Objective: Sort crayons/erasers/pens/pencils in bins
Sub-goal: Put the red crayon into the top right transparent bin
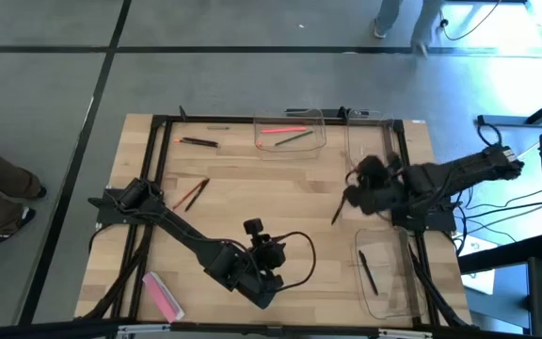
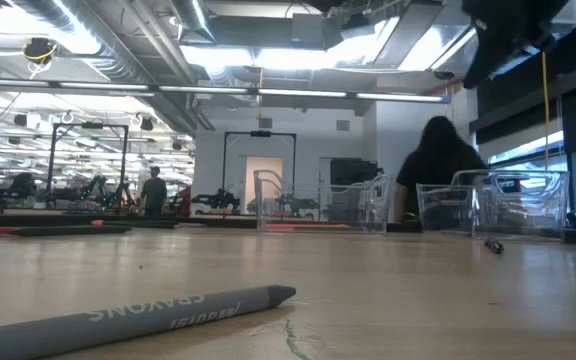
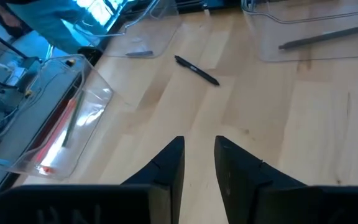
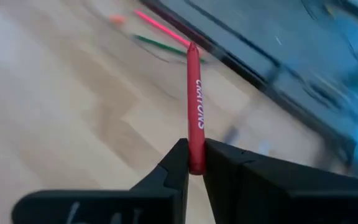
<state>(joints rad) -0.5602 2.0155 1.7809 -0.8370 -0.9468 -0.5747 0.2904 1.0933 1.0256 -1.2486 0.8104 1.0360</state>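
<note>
A red crayon (image 4: 194,106) stands clamped between the fingers of the right claw (image 4: 194,163), its tip pointing away past them, above the tabletop (image 1: 280,202) near a clear bin (image 1: 290,132). The left claw (image 3: 199,163), fingers slightly apart, holds nothing.

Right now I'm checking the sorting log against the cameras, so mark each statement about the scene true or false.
1. The right claw grips a red crayon. True.
2. The left claw holds a pen. False: it holds nothing, fingers apart above bare wood.
3. The pink eraser lies in a bin. False: it lies on the table, near the left arm's base.
4. A grey crayon lies on the table. True.
5. The bin at the far edge is empty. False: sticks lie inside.
</note>
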